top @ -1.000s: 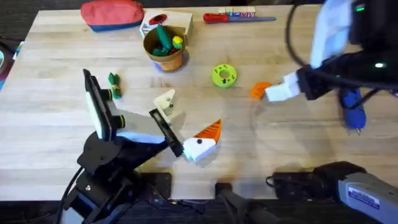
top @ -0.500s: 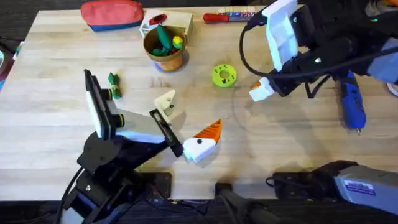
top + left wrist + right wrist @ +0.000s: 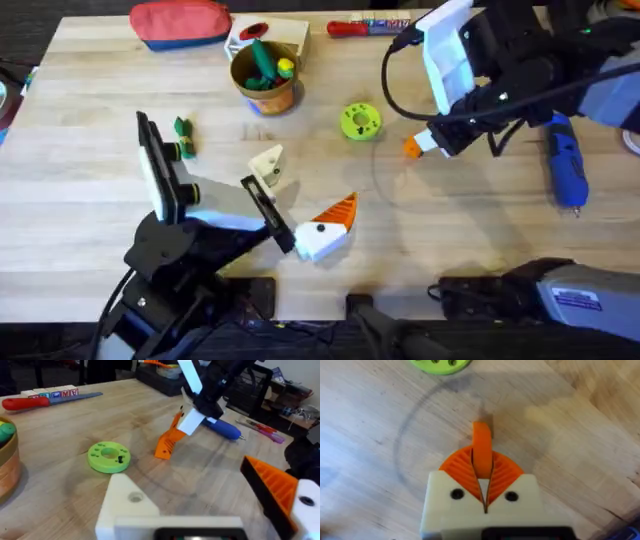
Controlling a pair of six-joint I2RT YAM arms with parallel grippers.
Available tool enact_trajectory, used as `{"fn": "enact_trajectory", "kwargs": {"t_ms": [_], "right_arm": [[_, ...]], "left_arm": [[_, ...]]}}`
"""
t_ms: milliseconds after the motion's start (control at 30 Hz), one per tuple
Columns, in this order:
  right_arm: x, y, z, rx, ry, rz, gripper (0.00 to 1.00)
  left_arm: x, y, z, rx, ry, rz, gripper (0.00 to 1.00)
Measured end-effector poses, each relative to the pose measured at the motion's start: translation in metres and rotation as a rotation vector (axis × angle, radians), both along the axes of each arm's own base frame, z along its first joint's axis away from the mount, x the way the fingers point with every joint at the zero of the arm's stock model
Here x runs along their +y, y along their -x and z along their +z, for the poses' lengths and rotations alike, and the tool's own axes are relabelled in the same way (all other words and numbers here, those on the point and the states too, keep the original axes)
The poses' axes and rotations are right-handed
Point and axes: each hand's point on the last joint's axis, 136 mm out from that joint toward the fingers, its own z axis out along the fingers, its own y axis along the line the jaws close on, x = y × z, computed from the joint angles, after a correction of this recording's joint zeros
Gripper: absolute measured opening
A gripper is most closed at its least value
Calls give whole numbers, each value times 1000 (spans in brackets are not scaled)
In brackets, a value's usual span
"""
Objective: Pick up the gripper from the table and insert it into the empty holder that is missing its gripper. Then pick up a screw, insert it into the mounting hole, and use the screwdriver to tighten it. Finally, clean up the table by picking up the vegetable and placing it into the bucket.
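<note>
My right gripper (image 3: 424,143) is shut on the small orange gripper wedge (image 3: 411,147), right of the table's middle. In the right wrist view the ribbed pads (image 3: 462,467) clamp the wedge (image 3: 481,450), which points at the wood. From the left wrist the wedge (image 3: 167,442) hangs tilted under the right gripper (image 3: 191,421), its low end at the table. My left gripper (image 3: 305,187) is open near the front. One of its fingers is the bare white holder (image 3: 267,164) (image 3: 125,505); the other carries an orange tip (image 3: 338,209). The blue screwdriver (image 3: 566,170) lies far right. The vegetable (image 3: 182,138) lies left. The bucket (image 3: 266,92) stands at the back.
A lime-green disc (image 3: 360,121) (image 3: 109,456) with a small dark screw-like piece on it lies between the bucket and the right gripper. A red-handled flat blade, a red pouch (image 3: 180,22) and a small box (image 3: 290,35) line the far edge.
The right arm swung in from the right over the orange wedge and shut on it. The wedge now sticks out of its fingertips. The left arm has not moved.
</note>
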Motion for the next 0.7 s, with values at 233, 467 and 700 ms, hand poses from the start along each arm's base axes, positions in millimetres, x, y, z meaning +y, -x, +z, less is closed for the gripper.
{"fn": "enact_trajectory", "kwargs": {"t_ms": [233,467,700], "right_arm": [[-4,11,47,-44,-14,0,4],[-17,25,139,-345,-168,-133,4],[9,27,129,-468,-592,-273,4]], "left_arm": [[0,0,0,0,0,0,988],[0,0,0,0,0,0,987],[0,0,0,0,0,0,987]]}}
